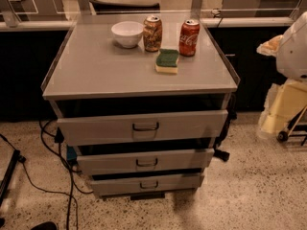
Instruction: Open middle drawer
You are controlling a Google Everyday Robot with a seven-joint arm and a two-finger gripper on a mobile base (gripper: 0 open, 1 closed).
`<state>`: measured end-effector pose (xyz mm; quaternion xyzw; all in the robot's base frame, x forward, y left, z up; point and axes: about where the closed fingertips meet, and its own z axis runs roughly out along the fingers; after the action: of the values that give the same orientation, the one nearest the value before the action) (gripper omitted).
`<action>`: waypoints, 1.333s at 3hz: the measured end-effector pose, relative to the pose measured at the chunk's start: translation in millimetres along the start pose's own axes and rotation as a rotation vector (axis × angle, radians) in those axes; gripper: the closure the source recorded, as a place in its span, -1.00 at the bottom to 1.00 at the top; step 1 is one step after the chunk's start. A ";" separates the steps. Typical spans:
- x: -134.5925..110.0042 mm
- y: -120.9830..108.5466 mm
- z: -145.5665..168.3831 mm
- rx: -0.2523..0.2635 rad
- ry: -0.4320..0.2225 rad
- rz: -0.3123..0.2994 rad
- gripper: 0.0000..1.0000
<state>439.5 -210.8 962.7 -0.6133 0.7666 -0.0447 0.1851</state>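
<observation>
The grey drawer cabinet point(139, 75) stands in the middle of the camera view with three fronts stacked. The middle drawer point(105, 163) is the mid-sized front, with a small dark bar handle point(147, 163) at its centre. A dark gap shows above it. The taller top drawer point(96, 128) sits above it and the small bottom drawer point(115, 185) below. My gripper is in view at the right edge. A white rounded part of my arm point(293, 49) shows at the right edge, well away from the drawers.
On the cabinet top stand a white bowl point(127, 33), two cans point(152, 32) point(189, 37) and a green-and-yellow sponge point(167, 61). Black cables point(53, 152) lie on the floor at the left. A dark wheeled object point(283, 111) stands at the right.
</observation>
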 end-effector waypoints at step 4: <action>-11.0 17.6 169.1 -0.043 -0.085 -0.035 -1.00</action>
<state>482.5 -169.1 803.2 -0.6317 0.7479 -0.0055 0.2037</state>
